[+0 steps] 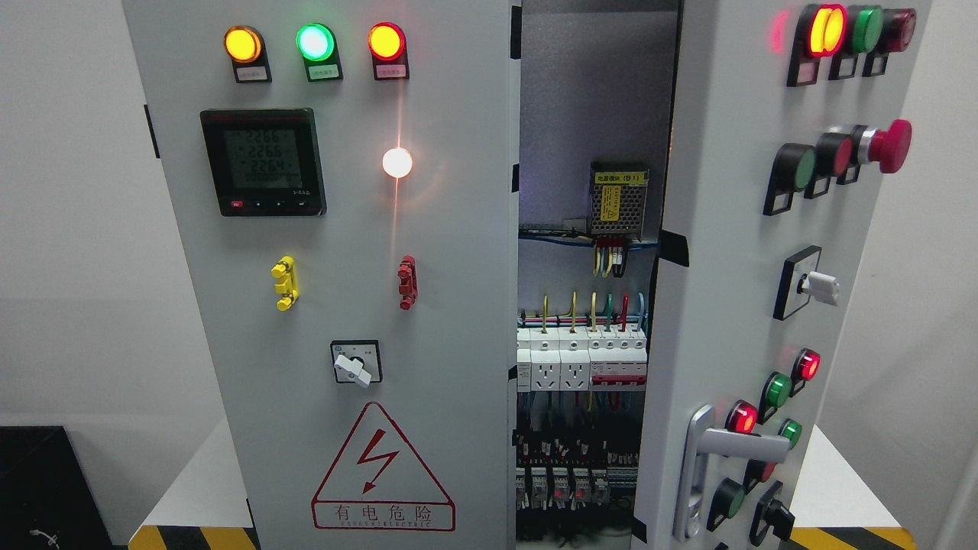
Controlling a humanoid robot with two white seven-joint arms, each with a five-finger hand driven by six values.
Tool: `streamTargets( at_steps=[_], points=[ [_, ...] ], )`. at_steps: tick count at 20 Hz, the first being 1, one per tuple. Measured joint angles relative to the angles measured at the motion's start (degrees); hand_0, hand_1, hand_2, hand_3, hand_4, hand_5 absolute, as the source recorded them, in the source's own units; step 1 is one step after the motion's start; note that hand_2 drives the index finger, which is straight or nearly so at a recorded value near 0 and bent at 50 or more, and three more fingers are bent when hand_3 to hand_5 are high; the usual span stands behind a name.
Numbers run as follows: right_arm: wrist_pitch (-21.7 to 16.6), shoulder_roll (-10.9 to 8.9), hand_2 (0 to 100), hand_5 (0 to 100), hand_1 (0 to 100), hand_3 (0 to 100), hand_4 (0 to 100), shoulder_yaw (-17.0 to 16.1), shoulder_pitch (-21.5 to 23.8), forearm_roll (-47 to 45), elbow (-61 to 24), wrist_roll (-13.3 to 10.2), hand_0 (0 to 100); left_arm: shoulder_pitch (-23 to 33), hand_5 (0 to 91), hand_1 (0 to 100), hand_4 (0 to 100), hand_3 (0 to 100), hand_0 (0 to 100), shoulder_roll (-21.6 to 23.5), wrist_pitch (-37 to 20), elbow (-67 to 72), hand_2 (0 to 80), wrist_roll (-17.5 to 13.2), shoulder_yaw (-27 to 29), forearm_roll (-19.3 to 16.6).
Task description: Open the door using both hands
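Observation:
A grey electrical cabinet fills the head view. Its right door (733, 305) stands swung outward, showing its face at an angle, with a silver lever handle (726, 451) low on its left edge. The left door (344, 267) is flush and closed, carrying three lit lamps, a digital meter (263, 162) and a rotary switch (356, 365). Between the doors a gap reveals the inside wiring and breakers (581, 359). No robot hand or arm shows anywhere.
The right door bears lamps, a red mushroom button (890, 145) and a white knob (819, 287) that stick out. The cabinet stands on a white platform (199, 489) with yellow-black edge tape. A black box (34, 485) sits at the lower left.

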Motion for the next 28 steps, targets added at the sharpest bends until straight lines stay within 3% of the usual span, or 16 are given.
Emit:
streamTargets(
  at_steps=[13, 28],
  points=[
    [0.00, 0.00, 0, 0, 0, 0, 0, 0.00, 0.00, 0.00, 0.00, 0.00, 19, 2.51, 0.0, 0, 0, 0, 0, 0.93, -0.08, -2.17, 0.0, -0.05, -0.02, 0.02],
    [0.00, 0.00, 0, 0, 0, 0, 0, 0.00, 0.00, 0.00, 0.00, 0.00, 19, 12.14, 0.0, 0, 0, 0, 0, 7.87, -0.29, -28.80, 0.0, -0.03, -0.41, 0.17]
  ],
)
